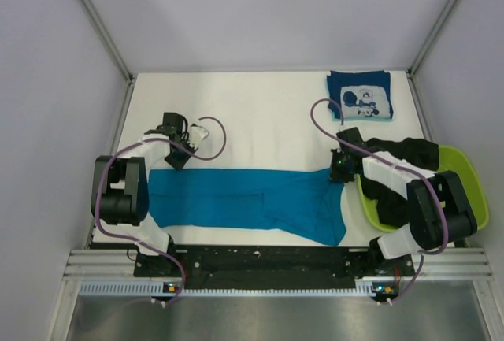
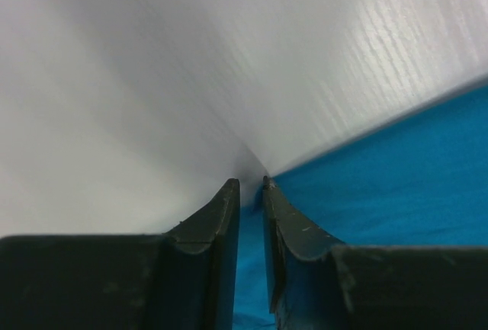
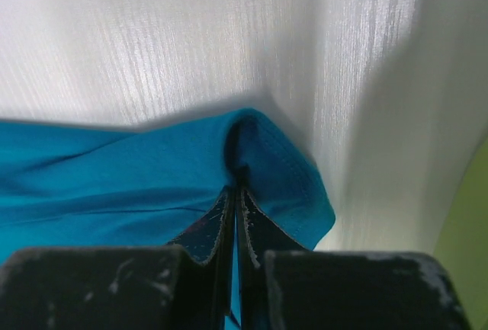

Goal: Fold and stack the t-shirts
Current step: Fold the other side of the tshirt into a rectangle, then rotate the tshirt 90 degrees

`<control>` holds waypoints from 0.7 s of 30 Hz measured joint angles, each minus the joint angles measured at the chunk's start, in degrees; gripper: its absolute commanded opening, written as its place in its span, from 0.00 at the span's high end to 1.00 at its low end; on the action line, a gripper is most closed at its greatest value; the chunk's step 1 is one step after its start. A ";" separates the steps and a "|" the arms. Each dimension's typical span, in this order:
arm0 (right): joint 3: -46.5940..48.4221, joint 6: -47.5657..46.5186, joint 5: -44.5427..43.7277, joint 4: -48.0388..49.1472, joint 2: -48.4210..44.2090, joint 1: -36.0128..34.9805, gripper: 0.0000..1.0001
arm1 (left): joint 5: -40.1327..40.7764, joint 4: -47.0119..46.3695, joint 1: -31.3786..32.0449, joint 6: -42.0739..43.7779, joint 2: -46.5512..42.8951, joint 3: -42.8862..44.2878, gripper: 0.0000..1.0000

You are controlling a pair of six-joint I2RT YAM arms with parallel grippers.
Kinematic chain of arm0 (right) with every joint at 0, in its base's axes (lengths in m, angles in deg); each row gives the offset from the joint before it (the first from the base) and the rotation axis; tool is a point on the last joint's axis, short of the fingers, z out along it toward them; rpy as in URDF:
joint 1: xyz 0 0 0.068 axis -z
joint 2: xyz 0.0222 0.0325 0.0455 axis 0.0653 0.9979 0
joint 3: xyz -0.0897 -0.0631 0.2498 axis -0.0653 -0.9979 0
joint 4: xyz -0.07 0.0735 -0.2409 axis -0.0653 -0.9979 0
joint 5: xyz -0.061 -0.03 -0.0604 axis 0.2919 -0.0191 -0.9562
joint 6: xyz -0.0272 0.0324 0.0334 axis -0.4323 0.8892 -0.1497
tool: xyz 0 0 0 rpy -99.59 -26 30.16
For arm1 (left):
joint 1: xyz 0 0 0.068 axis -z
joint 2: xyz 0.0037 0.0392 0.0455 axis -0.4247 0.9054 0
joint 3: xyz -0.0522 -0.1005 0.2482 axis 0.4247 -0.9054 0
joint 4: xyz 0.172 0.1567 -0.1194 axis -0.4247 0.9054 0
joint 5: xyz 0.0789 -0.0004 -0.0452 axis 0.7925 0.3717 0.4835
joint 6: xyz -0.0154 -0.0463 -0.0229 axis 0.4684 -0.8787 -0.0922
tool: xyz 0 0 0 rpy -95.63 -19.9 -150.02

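Note:
A teal-blue t-shirt (image 1: 244, 203) lies flat across the near half of the table. My left gripper (image 1: 179, 160) is down at its far left corner. In the left wrist view the jaws (image 2: 250, 183) stand a narrow gap apart with teal cloth (image 2: 396, 185) showing between them; whether they pinch it is unclear. My right gripper (image 1: 339, 174) is shut on the shirt's far right corner, and the hem (image 3: 290, 170) bunches at its tips (image 3: 238, 189). A folded navy t-shirt (image 1: 360, 97) with white print lies at the far right. A black t-shirt (image 1: 416, 153) sits in the basin.
The lime-green basin (image 1: 471, 179) stands at the right edge beside my right arm, and its rim (image 3: 469, 254) shows in the right wrist view. Grey walls and metal posts enclose the white table (image 1: 260, 120). A metal rail runs along the near edge.

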 measured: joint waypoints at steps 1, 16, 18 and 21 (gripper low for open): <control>0.02 -0.24 -0.02 -0.02 0.02 0.00 0.87 | 0.09 -0.17 -0.20 -0.15 0.07 0.11 0.70; 12.11 -6.67 -4.44 -9.90 -3.67 -3.89 0.49 | -5.09 6.71 -5.79 2.05 -5.40 3.96 0.42; 14.69 -7.52 -4.92 -10.56 0.15 -3.34 0.55 | -3.04 6.67 -7.63 3.41 -4.13 4.85 0.42; 18.03 -8.07 -4.85 -10.40 7.17 -2.56 0.63 | -0.68 6.62 -9.62 4.37 -1.73 5.14 0.41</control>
